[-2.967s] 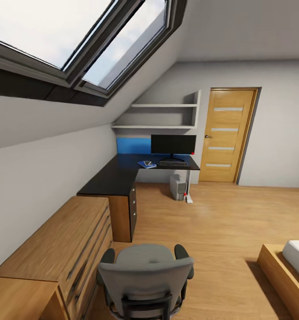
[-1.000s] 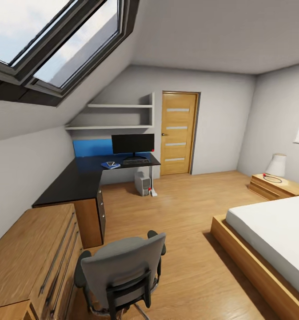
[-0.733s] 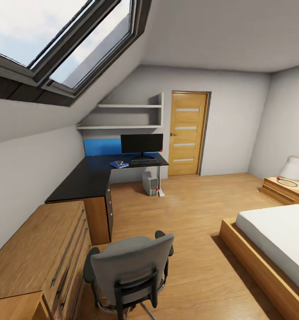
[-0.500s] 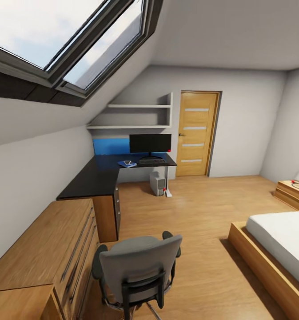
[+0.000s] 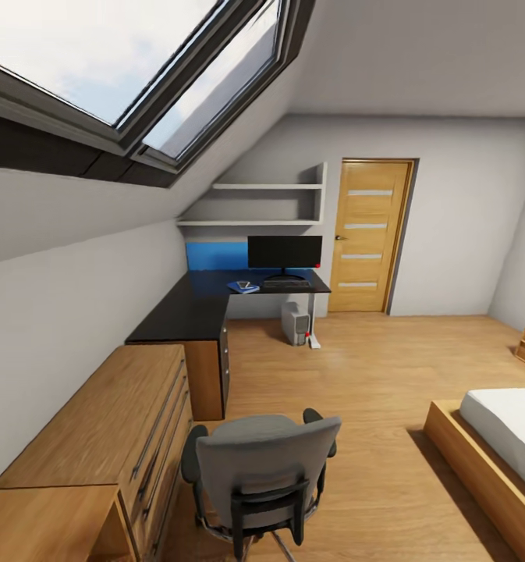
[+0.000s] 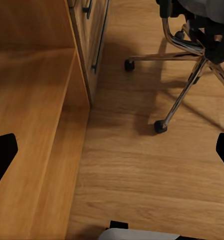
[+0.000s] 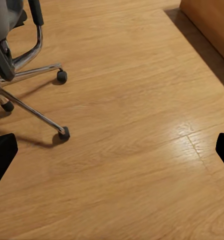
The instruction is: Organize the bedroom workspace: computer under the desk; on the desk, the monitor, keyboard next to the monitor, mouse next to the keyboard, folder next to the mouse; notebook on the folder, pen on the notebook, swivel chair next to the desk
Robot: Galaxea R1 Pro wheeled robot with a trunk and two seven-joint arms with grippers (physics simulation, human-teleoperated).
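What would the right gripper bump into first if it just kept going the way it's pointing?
Most likely the bare wooden floor: the right gripper points down at it, fingers wide apart, with nothing between. The chair's base lies off to one side of that line.

Three camera views of an attic bedroom.
Head camera looks across the room over the swivel chair toward the far desk; both wrist cameras face down at nearby floor, sharing the chair's chrome base.

Your left gripper is hanging with its fingers spread wide at the frame's side edges, gripping nothing. Your right gripper is doing likewise, fingers wide apart.
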